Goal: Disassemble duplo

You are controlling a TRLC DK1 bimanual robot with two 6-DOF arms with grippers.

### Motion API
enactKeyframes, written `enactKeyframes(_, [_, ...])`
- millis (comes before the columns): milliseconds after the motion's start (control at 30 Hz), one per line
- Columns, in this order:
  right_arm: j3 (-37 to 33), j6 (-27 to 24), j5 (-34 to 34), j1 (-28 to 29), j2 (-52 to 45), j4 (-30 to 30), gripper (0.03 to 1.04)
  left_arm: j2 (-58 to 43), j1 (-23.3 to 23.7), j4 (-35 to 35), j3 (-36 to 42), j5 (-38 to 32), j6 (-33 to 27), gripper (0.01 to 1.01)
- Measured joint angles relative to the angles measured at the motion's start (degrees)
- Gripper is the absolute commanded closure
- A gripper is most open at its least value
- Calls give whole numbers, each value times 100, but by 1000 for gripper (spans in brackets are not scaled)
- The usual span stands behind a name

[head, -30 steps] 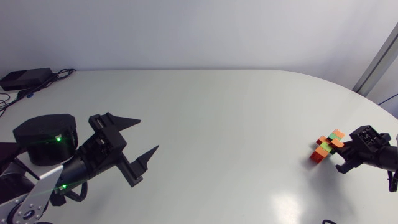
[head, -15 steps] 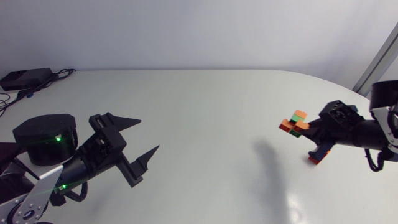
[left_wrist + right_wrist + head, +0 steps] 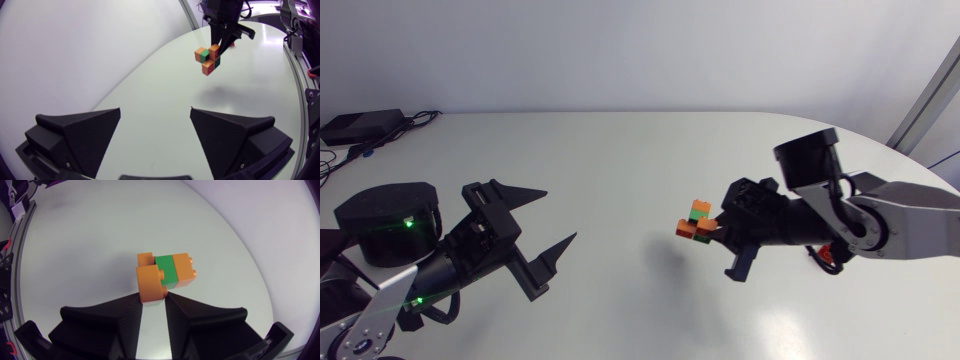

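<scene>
A small duplo cluster [image 3: 697, 221] of orange and green bricks hangs above the table's middle right, with my right gripper [image 3: 716, 227] shut on it. In the right wrist view the cluster [image 3: 165, 275] sticks out ahead of the right gripper [image 3: 152, 299], pinched at its near orange brick. The left wrist view shows the cluster [image 3: 207, 59] far ahead in the air, under the right gripper [image 3: 221, 40]. A red brick [image 3: 831, 257] lies on the table, partly hidden behind the right arm. My left gripper [image 3: 544, 221] stands open and empty at the left, and its own view shows the same gripper [image 3: 155, 125].
A black box [image 3: 360, 126] with cables sits at the table's far left corner. The white tabletop [image 3: 620, 170] stretches between the two arms.
My right arm has lifted the orange and green cluster off the table and carried it left toward the middle. A red brick stayed behind on the table. The left arm has not moved.
</scene>
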State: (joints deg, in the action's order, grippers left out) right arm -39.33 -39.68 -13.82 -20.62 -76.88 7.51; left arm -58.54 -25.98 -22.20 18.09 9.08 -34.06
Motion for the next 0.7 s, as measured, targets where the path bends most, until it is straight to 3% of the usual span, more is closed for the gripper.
enactKeyframes(167, [-22,136,201,-568,-455,-282,943,22,4,39,0,4,0,48])
enactKeyframes(267, [-59,136,236,-627,-588,-313,810,33,4,39,0,17,0,48])
enactKeyframes(567, [-184,133,651,-907,-1106,-365,803,48,37,39,0,17,0,48])
enactKeyframes(700, [-249,142,682,-907,-1309,-431,610,48,44,39,0,20,0,48])
